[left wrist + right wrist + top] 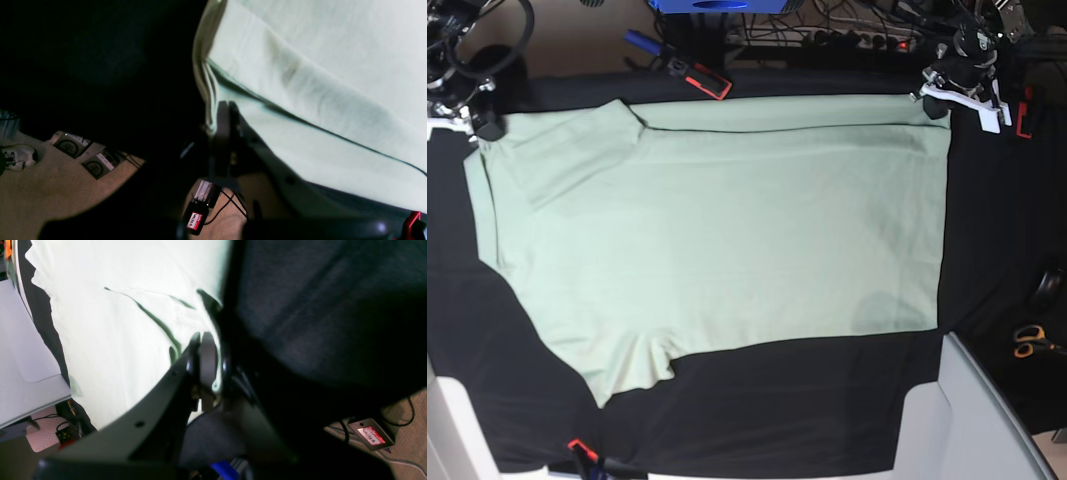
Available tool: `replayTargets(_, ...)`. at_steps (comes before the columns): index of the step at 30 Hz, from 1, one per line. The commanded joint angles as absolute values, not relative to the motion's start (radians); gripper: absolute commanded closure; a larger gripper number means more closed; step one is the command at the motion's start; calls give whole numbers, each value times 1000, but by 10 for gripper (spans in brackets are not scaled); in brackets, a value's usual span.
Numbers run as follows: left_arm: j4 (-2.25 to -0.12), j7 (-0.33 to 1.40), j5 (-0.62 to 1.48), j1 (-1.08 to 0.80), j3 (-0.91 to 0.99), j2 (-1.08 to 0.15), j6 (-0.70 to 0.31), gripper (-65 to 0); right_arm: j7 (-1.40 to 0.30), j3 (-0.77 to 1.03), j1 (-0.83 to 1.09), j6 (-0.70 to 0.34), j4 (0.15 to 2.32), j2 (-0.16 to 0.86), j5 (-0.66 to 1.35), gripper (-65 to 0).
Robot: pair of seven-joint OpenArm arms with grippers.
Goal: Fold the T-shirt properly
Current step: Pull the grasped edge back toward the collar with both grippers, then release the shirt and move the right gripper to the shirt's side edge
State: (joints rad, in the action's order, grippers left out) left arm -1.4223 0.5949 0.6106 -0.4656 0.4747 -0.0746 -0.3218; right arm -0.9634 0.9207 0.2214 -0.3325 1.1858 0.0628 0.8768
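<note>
A plain pale mint-green T-shirt (717, 240) lies on a black table cover (797, 400).

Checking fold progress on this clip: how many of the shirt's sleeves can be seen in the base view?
2. One sleeve lies folded onto the T-shirt at its upper left; the other sleeve sticks out at lower left over the black table cover. None seems hidden.

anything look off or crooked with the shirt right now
Nothing damaged. The T-shirt lies mostly flat on the black table cover, a long strip along its far edge already folded over. The left hand and right hand each pinch a far corner.
</note>
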Motion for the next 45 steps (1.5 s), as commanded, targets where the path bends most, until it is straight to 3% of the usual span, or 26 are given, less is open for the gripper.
replayTargets(1, -1438, 584, 613, -472, 478, -87, -320, 0, -951, 926, 232, -338, 1202, 76, 891, -1)
replayTargets(17, -1438, 587, 610, -479, 478, -90, -320, 0, -951, 926, 245, -338, 1204, 48, 891, -12)
replayTargets(19, -1440, 587, 610, -487, 467, -110, -320, 0, -951, 926, 245, -338, 1205, 47, 891, -51)
replayTargets(21, -1440, 587, 610, -487, 444, -128, -318, -7, -951, 929, 245, -338, 1205, 35, 891, -138)
replayTargets(24, -1438, 587, 610, -496, 447, -136, -317, -131, -951, 984, 257, -338, 1257, 5, 891, -315)
replayTargets(26, -1440, 587, 610, -504, 447, -139, -317, -237, -952, 1007, 259, -338, 1319, -13, 888, -393)
replayTargets(29, -1440, 587, 610, -507, 447, -139, -317, -373, -977, 1032, 269, -334, 1399, -28, 888, -421)
replayTargets(31, -1440, 587, 610, -507, 456, -139, -317, -420, -1004, 1072, 268, -298, 1435, -31, 889, -419)
replayTargets(35, -1438, 587, 610, -509, 584, -137, -317, -428, -1009, 1090, 260, -282, 1477, -30, 889, -421)
replayTargets(39, -1438, 587, 610, -498, 697, -159, -317, -428, -1018, 1059, 213, -282, 1468, 38, 883, -424)
replayTargets(45, -1438, 587, 610, -437, 704, -257, -318, -428, -1021, 880, 90, -280, 1440, 180, 883, -421)
